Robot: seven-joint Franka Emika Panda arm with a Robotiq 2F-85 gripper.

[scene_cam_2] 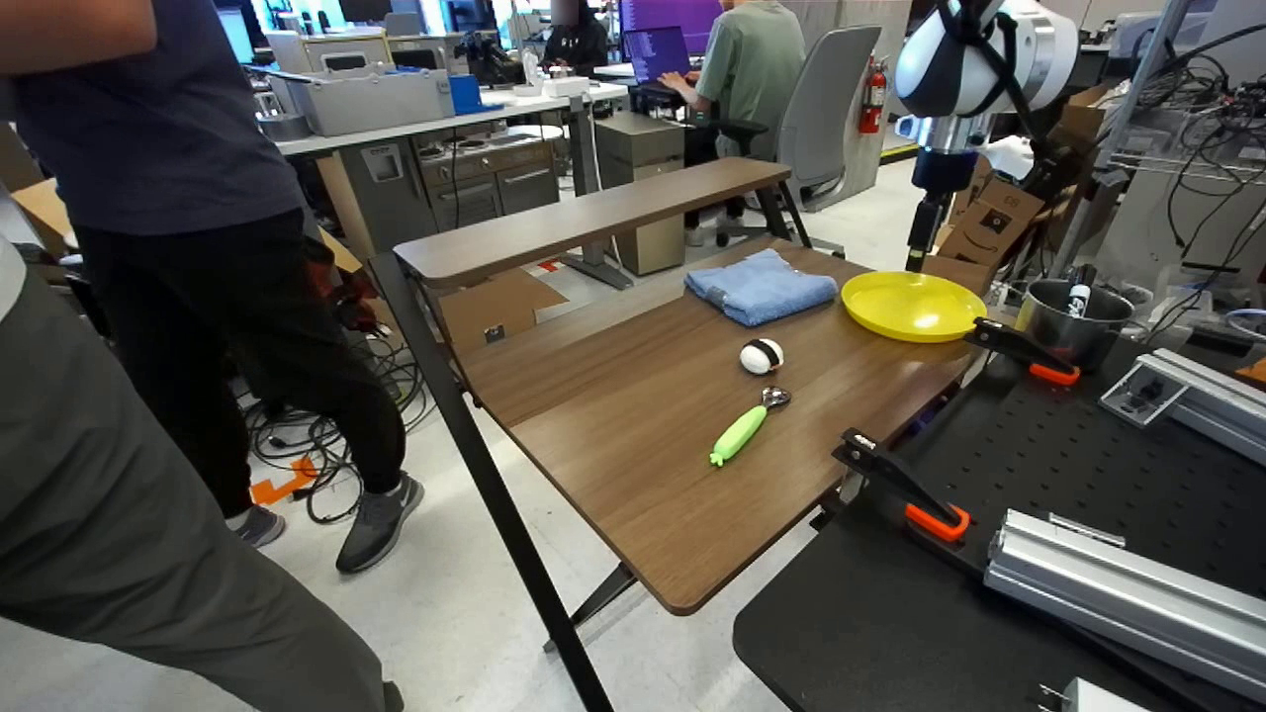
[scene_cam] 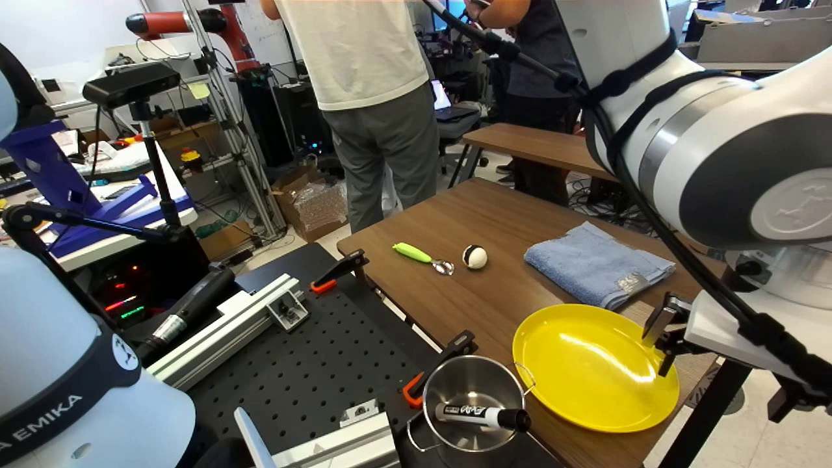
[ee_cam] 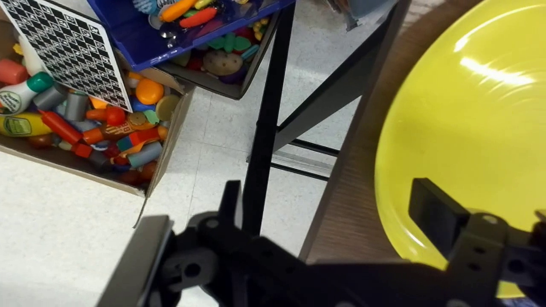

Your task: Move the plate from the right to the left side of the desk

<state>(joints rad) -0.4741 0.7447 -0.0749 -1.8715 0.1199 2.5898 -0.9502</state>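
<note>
The yellow plate point(scene_cam: 585, 364) lies flat on the right end of the brown desk point(scene_cam: 481, 312), near its edge. In an exterior view the plate point(scene_cam_2: 905, 309) is at the desk's far end, on the bare wood of the desk point(scene_cam_2: 613, 445). My gripper point(ee_cam: 328, 194) is open, its fingers wide apart with nothing between them but the plate's rim and the desk edge below. One finger is over the inside of the plate point(ee_cam: 452, 136); the other is out past the desk edge, over the floor. I cannot tell whether a finger touches the plate. The gripper point(scene_cam: 718, 383) also shows in an exterior view.
A folded blue cloth point(scene_cam: 598, 263) lies beside the plate. A white ball with a black band point(scene_cam: 475, 257) and a green-handled scoop point(scene_cam: 422, 257) lie mid-desk. A metal pot holding a marker point(scene_cam: 478, 390) stands close to the plate. Clamps point(scene_cam_2: 890, 475) grip the desk's edge.
</note>
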